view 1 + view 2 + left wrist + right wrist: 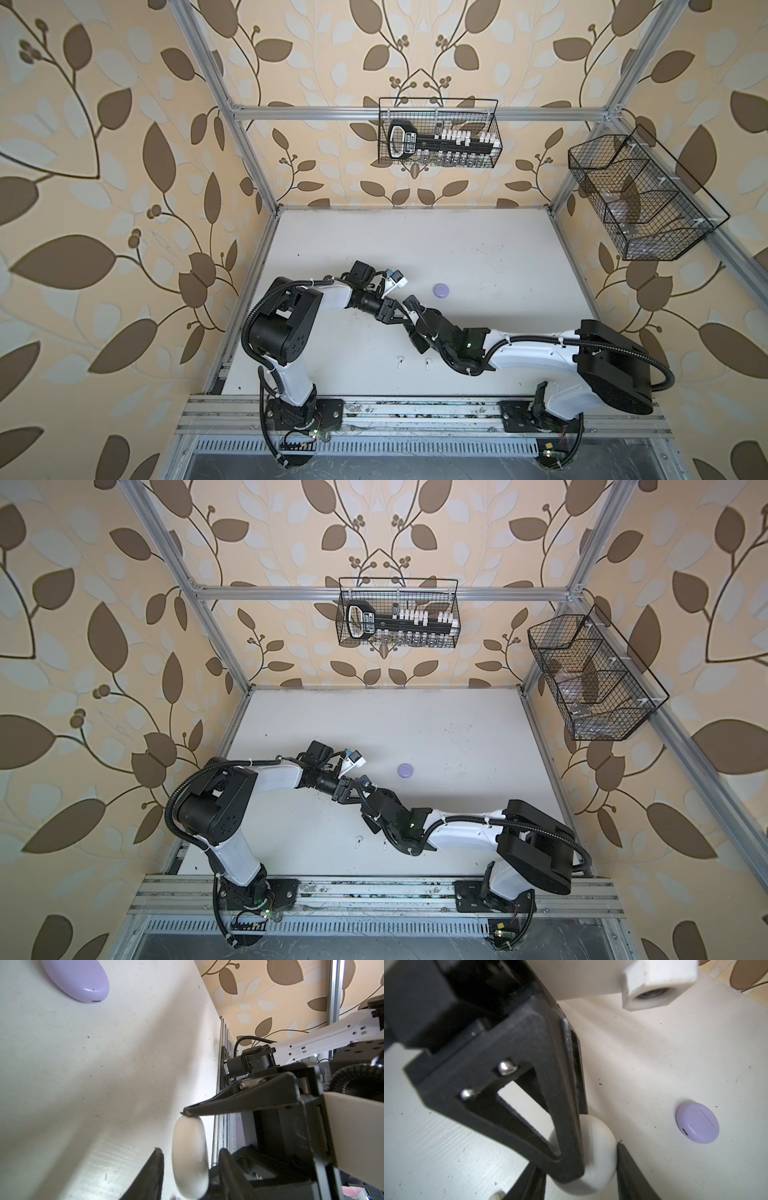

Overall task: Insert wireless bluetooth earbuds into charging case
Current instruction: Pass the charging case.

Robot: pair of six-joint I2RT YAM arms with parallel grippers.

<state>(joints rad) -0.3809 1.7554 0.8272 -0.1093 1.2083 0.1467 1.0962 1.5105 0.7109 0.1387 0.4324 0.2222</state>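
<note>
A round white charging case [190, 1157] is held off the table, seen edge-on. My right gripper [577, 1155] is shut on its rim, one fingertip [187, 1113] touching the case's edge. My left gripper [191, 1149] is open and straddles the case's flat faces, with a slim gap at each finger. In both top views the two grippers meet over mid-table and hide the white case. Two white earbuds [400, 362] [427, 364] lie on the table near the front. A shut lavender case [440, 289] lies flat beyond the grippers.
A wire basket [438, 133] with a black and white tool hangs on the back wall. Another wire basket [640, 199] hangs on the right frame post. Aluminium rails [415, 409] run along the front edge, where both arm bases stand.
</note>
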